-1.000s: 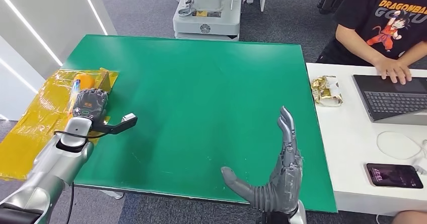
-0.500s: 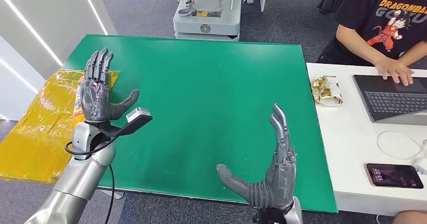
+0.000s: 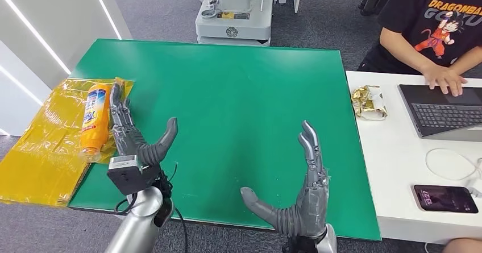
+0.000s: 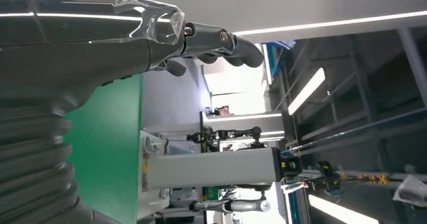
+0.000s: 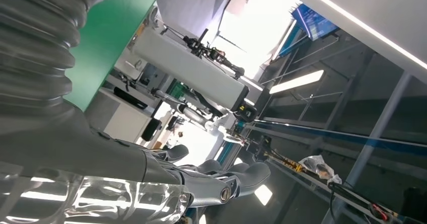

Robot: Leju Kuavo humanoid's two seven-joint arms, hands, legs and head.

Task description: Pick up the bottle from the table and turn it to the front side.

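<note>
Far left of the head view: bottle (image 3: 94,119) lying flat, label up, on yellow plastic sheet (image 3: 40,145). Just right of it, left hand (image 3: 132,136) spread, holding nothing — moving up and away after letting go of the bottle. Lower centre-right, right hand (image 3: 304,199) spread, idle above green table (image 3: 239,99). Bottle's far side hidden.
</note>
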